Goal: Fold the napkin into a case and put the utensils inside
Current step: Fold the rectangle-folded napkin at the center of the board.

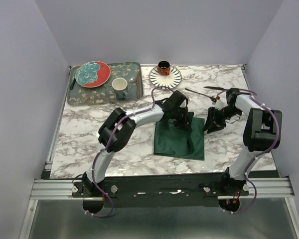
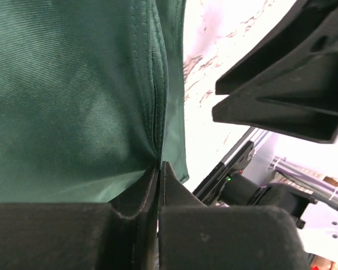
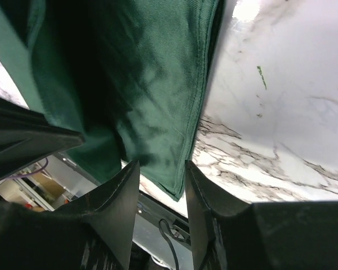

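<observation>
Left wrist view: grip status? (Operator)
Left gripper (image 2: 159, 169) pinches the napkin (image 2: 73, 101) at its upper layer's right hem; right gripper (image 3: 160, 171), jaws apart, is at the napkin's right edge. It rises into a ridge at the left gripper, extending nearward from both. (Technician)

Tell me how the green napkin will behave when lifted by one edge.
Probably floppy: the napkin creases where the left end effector pinches it. Likely light: the cloth looks thin, with a narrow stitched hem. Its slight sheen suggests it may slide on the marble table.
</observation>
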Robot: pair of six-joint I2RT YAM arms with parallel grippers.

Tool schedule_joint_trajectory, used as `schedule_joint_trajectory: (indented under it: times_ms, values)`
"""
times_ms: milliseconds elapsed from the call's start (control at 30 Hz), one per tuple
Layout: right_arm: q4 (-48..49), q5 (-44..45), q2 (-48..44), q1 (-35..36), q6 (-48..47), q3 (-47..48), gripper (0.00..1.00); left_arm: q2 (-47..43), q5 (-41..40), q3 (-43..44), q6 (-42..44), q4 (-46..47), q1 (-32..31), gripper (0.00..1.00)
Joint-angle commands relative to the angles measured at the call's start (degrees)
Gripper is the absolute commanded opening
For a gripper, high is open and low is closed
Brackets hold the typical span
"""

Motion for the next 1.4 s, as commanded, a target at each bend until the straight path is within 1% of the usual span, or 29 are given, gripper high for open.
schedule_joint_trajectory:
  times_ms: [0,33,100,133,167,233,333,467,533,633,667,833,933,1000,1200,1300,1367]
  values:
    - [1.49,-3.50,-0.69,0.08,0.75,-0.72,0.45,1.42,2.49,1.17,-0.91,2.20,-0.40,0.21]
    - [1.67,-3.77,-0.60,0.00,0.84,-0.72,0.46,0.81,2.93,1.08,-0.73,2.46,-0.22,0.27]
    - [1.84,-4.56,-0.51,0.08,0.93,-0.64,0.45,-0.59,3.45,0.04,0.67,2.99,0.30,0.34]
    - [1.93,-4.65,-0.43,0.17,0.93,-0.46,0.45,-2.60,4.07,-0.50,1.29,3.16,0.57,0.43]
    - [1.93,-5.17,-0.42,0.17,0.93,-0.20,0.45,-3.84,4.25,-1.20,2.25,3.17,1.35,0.48]
    - [2.11,-5.44,-0.51,0.52,0.93,0.06,0.44,-7.78,4.25,-3.74,5.40,2.64,2.50,0.51]
    - [3.07,-4.83,-0.95,1.75,1.45,0.33,0.43,-13.67,2.85,-8.49,9.71,1.06,5.84,0.51]
    - [4.48,-2.20,-1.13,4.65,2.33,0.86,0.41,-18.88,0.74,-13.94,13.59,-2.10,11.19,0.52]
    - [5.53,-1.23,-1.04,6.05,2.77,1.21,0.41,-21.50,-0.05,-17.45,14.47,-2.19,14.26,0.52]
    - [5.80,1.23,-0.08,6.76,3.56,2.26,0.40,-24.41,-0.94,-20.88,15.71,-2.37,17.34,0.52]
    - [5.89,2.63,0.01,8.07,3.91,2.44,0.40,-25.12,-1.37,-21.76,15.97,-2.11,17.88,0.52]
    - [5.80,5.98,0.98,10.36,4.35,2.62,0.40,-28.64,-2.34,-24.58,16.94,-1.40,19.29,0.52]
    - [5.71,7.56,1.07,11.86,4.35,2.26,0.40,-28.99,-2.35,-24.93,16.85,-1.40,19.47,0.52]
    - [5.80,9.32,0.89,12.82,4.53,2.18,0.39,-29.17,-2.61,-24.93,16.94,-1.67,19.56,0.52]
    - [6.59,12.75,1.24,13.71,5.06,2.35,0.40,-30.13,-2.52,-25.46,17.11,-1.41,19.91,0.51]
    - [7.03,12.23,1.16,13.79,5.06,4.19,0.40,-30.84,-2.61,-25.81,17.99,-1.23,20.17,0.52]
    - [6.42,11.96,1.86,13.71,5.06,7.08,0.40,-31.36,-2.52,-26.51,18.26,-0.62,20.70,0.51]
